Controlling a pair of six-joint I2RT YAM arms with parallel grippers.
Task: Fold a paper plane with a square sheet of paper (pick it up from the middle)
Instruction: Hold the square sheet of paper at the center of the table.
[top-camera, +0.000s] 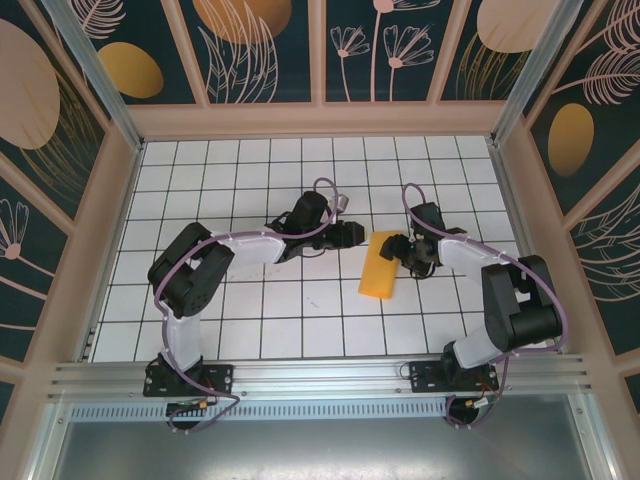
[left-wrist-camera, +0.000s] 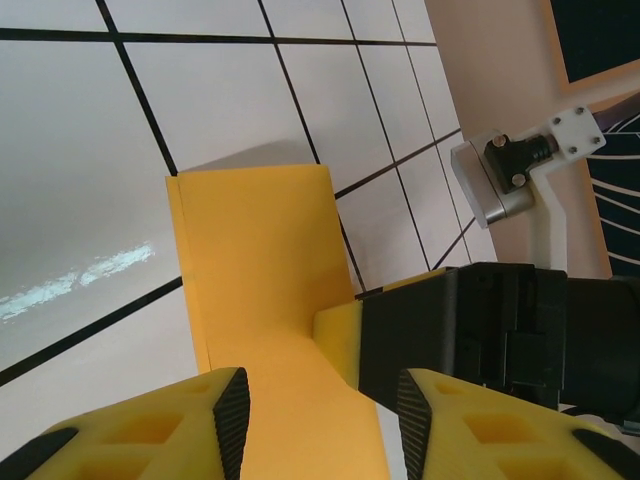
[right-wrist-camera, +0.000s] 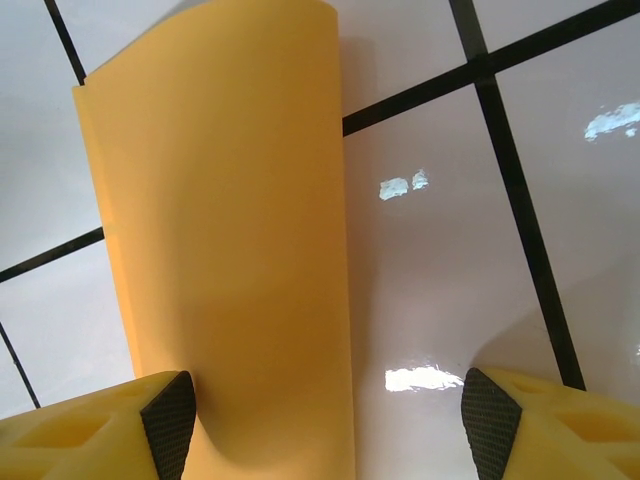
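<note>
Near the middle of the surface (top-camera: 250, 310), a little toward its right edge: the sheet of paper (top-camera: 378, 268), partly folded, between both pincers.
It lies as a narrow doubled strip, its long axis running from far edge to near edge at a slight slant. No tip is formed, so it points nowhere yet. The left pincer (left-wrist-camera: 315, 420) hovers beside the strip's left long edge, half open, gripping nothing. The right pincer (right-wrist-camera: 328, 420) gapes wide, one finger against the paper. This looks like the first lengthwise fold, so the crease next needs pressing flat.

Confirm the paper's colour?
Plain orange-yellow paper, no markings; best in the right wrist view.
</note>
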